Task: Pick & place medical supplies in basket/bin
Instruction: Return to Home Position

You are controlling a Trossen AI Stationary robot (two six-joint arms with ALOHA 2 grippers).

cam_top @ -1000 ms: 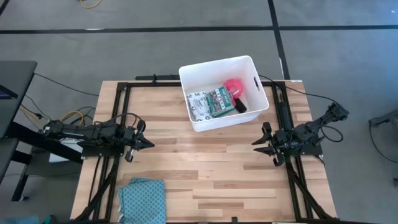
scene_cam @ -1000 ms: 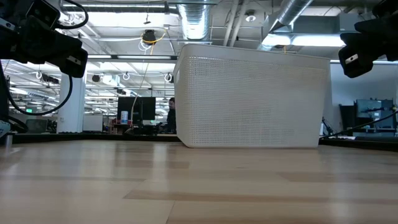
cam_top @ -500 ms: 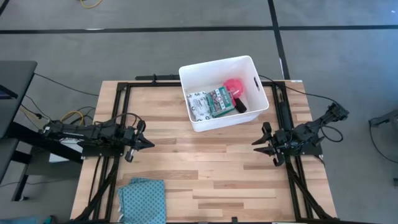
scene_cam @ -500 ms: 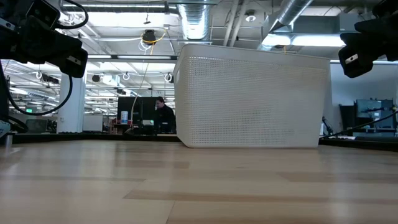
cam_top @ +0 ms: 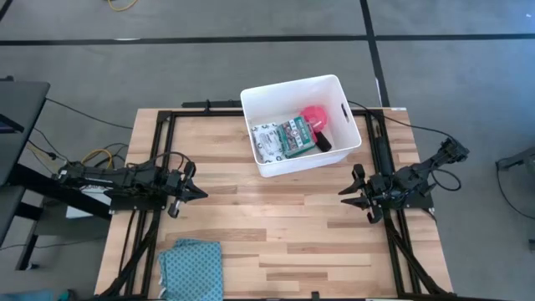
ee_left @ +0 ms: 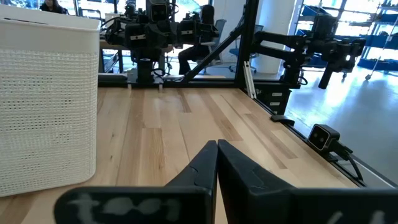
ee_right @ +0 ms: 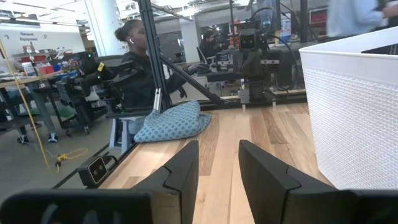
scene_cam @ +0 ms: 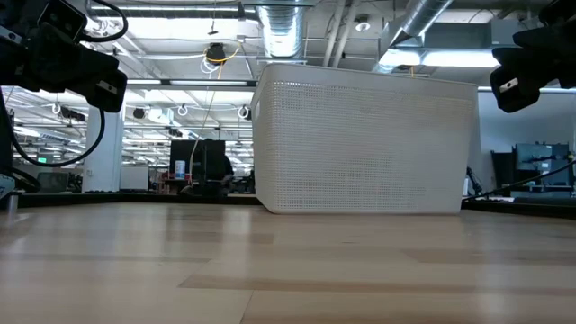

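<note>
while low view sees only bin (scene_cam: 364, 144) wall, high shows supplies (cam_top: 294, 136) inside

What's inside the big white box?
From above, the white bin holds a white patterned packet, a green-and-red pack, a pink disc and a small black piece. Anything beneath them is covered, and the low view shows only the bin's wall.

Little legible: print on the green pack (cam_top: 297, 136) and white packet (cam_top: 267, 140) in the bin (cam_top: 288, 87) is too small, but the room's sign (ee_right: 18, 35) reads roughly 'General Equipment'
</note>
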